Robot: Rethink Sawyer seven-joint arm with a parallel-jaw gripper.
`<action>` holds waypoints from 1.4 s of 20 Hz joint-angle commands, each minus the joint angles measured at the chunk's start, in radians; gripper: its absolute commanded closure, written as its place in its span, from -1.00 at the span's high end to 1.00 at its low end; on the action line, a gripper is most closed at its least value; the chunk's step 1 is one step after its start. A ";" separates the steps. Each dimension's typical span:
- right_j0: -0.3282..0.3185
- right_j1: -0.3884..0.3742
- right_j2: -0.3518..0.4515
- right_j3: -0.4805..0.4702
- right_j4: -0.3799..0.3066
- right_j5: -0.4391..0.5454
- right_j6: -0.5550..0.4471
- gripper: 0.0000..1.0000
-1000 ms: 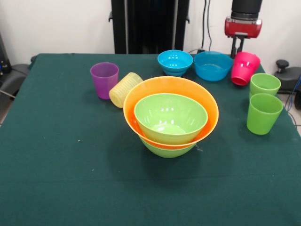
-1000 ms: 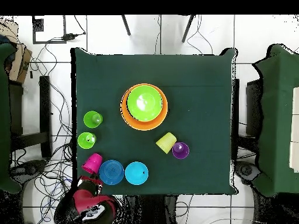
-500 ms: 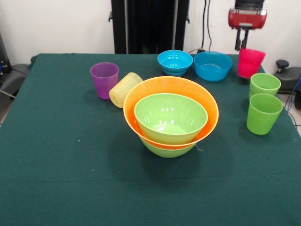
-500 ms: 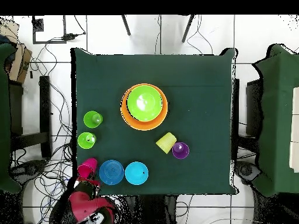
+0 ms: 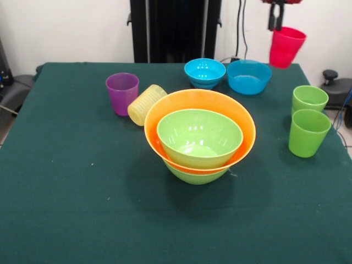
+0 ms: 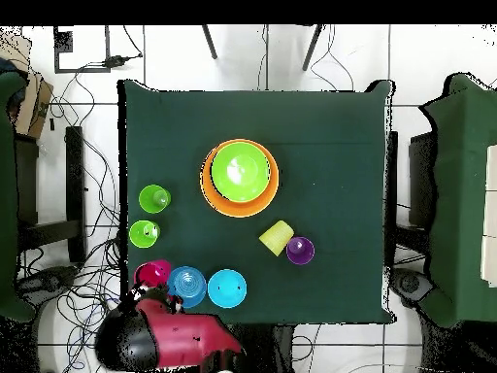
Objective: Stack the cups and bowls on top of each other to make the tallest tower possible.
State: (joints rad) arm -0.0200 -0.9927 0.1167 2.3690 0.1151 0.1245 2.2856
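red cup point(image 5: 285, 47), orange bowl point(image 5: 240, 118), purple cup point(image 5: 122, 93)

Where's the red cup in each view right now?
Front view: red cup at upper right, lifted off the table, hanging tilted from the gripper.
Overhead view: red cup at lower left, above the arm.
Shared landmark: the blue bowl right beside it.

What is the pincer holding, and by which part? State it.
The pincer holds the red cup by its rim, on the side toward the blue bowls, lifted clear of the table and slightly tilted.
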 commanded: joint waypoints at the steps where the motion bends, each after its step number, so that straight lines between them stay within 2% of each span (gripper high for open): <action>1: -0.244 0.004 0.232 -0.053 -0.061 0.183 -0.150 -1.00; 6: -0.337 0.081 0.242 -0.256 -0.107 0.363 -0.224 -1.00; 11: -0.343 0.121 0.230 -0.411 -0.139 0.519 -0.189 -1.00; 17: -0.332 0.059 0.223 -0.492 -0.146 0.698 -0.139 -1.00; 23: -0.330 -0.055 0.270 -0.477 -0.119 0.835 -0.163 -1.00; 28: -0.318 -0.127 0.309 -0.506 -0.118 0.930 -0.189 -1.00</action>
State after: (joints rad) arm -0.3572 -1.0519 0.3251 1.9375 0.0381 0.9057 2.2856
